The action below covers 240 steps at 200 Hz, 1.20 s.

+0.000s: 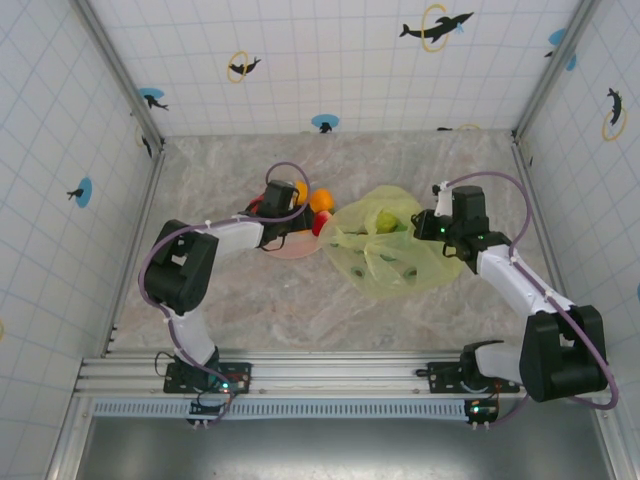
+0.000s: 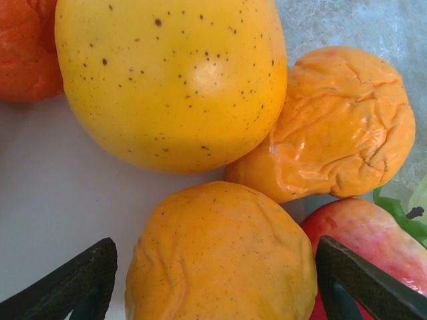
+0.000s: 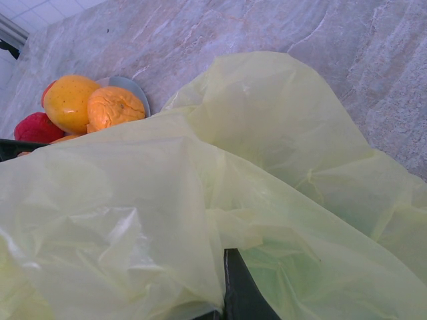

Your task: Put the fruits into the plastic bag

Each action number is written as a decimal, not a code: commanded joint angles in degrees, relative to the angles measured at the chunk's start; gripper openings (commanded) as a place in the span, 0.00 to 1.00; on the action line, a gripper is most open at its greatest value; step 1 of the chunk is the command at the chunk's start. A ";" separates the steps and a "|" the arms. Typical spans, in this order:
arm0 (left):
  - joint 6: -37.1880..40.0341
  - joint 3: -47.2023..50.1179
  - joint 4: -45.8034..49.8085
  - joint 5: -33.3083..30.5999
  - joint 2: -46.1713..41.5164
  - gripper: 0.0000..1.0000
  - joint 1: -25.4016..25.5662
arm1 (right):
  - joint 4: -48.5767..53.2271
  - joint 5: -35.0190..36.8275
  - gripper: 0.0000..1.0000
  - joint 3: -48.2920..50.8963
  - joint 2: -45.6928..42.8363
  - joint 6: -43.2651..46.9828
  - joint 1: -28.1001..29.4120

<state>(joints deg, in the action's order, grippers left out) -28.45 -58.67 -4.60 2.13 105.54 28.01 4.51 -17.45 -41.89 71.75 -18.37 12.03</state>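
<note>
Several fruits lie piled on a plate (image 2: pixel 47 193). Closest to the left wrist camera is a wrinkled orange fruit (image 2: pixel 220 260), and my left gripper (image 2: pixel 217 283) stands open around it, one finger on each side. Beyond it are a big speckled yellow fruit (image 2: pixel 167 80), a creased orange one (image 2: pixel 340 127) and a red one (image 2: pixel 373 230). In the top view my left gripper (image 1: pixel 288 205) is over the fruit pile (image 1: pixel 320 200). The yellow-green plastic bag (image 1: pixel 390 245) lies right of the plate. My right gripper (image 1: pixel 428 226) is shut on the bag's (image 3: pixel 200 200) edge. A greenish shape (image 1: pixel 386 221) shows through the bag.
The plate (image 1: pixel 292 247) sits mid-table against the bag's left side. Tiled walls with dolphin stickers close in the back and both sides. Marble tabletop (image 1: pixel 300 300) stretches bare toward the arm bases.
</note>
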 commanded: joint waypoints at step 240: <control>5.81 7.94 -9.34 16.73 -13.27 0.54 23.46 | -2.33 -0.25 0.00 -1.27 0.85 -2.52 1.81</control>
<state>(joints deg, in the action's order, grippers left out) -25.36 -46.09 -12.40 15.86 87.85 50.65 4.36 -17.21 -41.89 72.62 -19.53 13.19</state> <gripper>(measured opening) 0.599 0.049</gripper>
